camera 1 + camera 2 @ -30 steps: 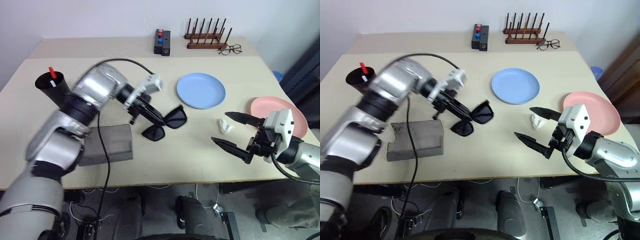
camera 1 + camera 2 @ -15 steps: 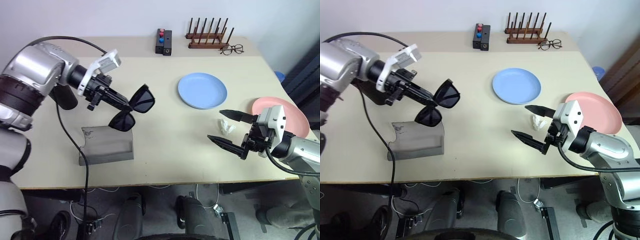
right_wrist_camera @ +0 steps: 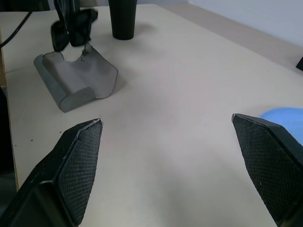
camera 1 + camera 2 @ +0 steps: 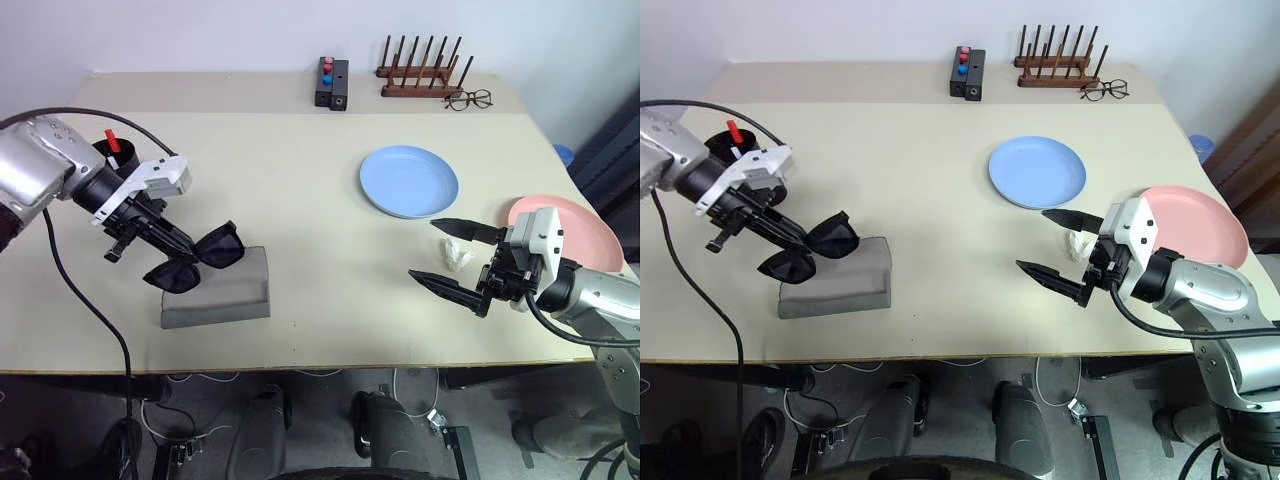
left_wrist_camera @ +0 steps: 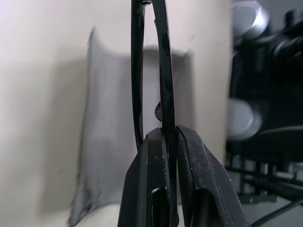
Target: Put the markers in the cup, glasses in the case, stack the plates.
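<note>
— So where are the sunglasses [image 4: 195,259]?
— In the left claw [image 4: 170,243], clamped at the middle of the frame and hanging over the left end of the grey case [image 4: 218,291], which lies on the tabletop [image 4: 300,180].
— And the right claw [image 4: 452,258]?
— Spread wide and holding nothing, hovering level above the tabletop near a small crumpled white scrap [image 4: 455,254].
— The plates?
— Well apart: the blue plate [image 4: 408,181] sits mid-table, the pink plate [image 4: 575,222] lies at the right edge behind the right arm.
— The cup [image 4: 722,152]?
— Behind the left arm, with a red-capped marker [image 4: 733,131] standing in it.
</note>
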Action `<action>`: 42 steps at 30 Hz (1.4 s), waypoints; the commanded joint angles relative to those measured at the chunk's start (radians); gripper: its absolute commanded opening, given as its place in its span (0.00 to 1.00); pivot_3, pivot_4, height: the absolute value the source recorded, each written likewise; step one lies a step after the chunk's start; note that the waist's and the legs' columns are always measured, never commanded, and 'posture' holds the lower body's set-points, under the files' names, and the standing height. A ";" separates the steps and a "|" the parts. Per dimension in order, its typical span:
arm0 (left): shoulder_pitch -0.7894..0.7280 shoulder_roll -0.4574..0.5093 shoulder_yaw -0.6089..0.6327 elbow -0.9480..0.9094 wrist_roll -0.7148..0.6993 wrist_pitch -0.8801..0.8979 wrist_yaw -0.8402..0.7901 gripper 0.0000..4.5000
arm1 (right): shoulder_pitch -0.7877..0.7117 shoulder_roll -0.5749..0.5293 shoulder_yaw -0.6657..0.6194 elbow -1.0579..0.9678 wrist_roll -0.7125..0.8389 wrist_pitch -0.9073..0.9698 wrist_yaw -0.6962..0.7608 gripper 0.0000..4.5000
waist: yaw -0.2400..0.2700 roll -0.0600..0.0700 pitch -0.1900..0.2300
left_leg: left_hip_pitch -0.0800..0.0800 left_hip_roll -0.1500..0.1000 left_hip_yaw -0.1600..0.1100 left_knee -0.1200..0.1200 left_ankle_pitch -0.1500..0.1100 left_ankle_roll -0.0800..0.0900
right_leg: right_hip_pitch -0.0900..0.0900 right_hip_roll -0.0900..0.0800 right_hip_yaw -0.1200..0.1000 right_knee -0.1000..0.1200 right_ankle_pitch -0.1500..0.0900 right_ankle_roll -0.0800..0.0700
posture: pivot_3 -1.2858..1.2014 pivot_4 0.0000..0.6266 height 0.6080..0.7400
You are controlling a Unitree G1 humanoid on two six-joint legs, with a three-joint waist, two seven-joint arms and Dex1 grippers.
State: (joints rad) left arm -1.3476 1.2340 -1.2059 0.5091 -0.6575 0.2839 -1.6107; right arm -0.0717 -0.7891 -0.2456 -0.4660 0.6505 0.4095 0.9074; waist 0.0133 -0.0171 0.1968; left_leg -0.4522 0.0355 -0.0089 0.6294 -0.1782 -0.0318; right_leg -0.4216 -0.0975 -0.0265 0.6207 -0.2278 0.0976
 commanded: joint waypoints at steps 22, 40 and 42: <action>0.076 -0.110 -0.103 0.021 -0.023 -0.170 -0.004 0.00 | -0.002 -0.010 -0.048 -0.051 0.029 0.048 -0.016 1.00 | 0.002 0.000 0.000 | -0.005 0.000 0.000 0.003 0.000 0.000 | -0.005 0.000 0.000 0.006 0.000 0.000 | 0.52 0.24 1.00; 0.086 -0.126 -0.140 -0.025 -0.082 -0.026 -0.004 0.18 | 0.011 -0.011 -0.053 -0.047 0.023 0.038 -0.021 1.00 | 0.000 0.000 0.000 | -0.004 0.000 0.000 0.004 0.000 0.000 | -0.005 0.000 0.000 0.008 0.000 0.001 | 0.52 0.24 1.00; 0.093 -0.122 -0.137 -0.036 -0.083 -0.041 -0.004 0.37 | 0.010 -0.010 -0.053 -0.045 0.022 0.037 -0.019 1.00 | 0.000 0.000 0.000 | -0.004 0.000 0.000 0.004 0.000 0.000 | -0.005 0.000 0.000 0.008 0.000 0.001 | 0.52 0.24 1.00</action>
State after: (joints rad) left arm -1.2575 1.1025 -1.3646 0.4857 -0.7257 0.2518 -1.6106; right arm -0.0585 -0.7917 -0.2736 -0.4875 0.6702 0.4640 0.8865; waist 0.0128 -0.0174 0.1967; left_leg -0.4561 0.0354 -0.0092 0.6329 -0.1779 -0.0316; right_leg -0.4268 -0.0974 -0.0261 0.6285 -0.2280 0.0984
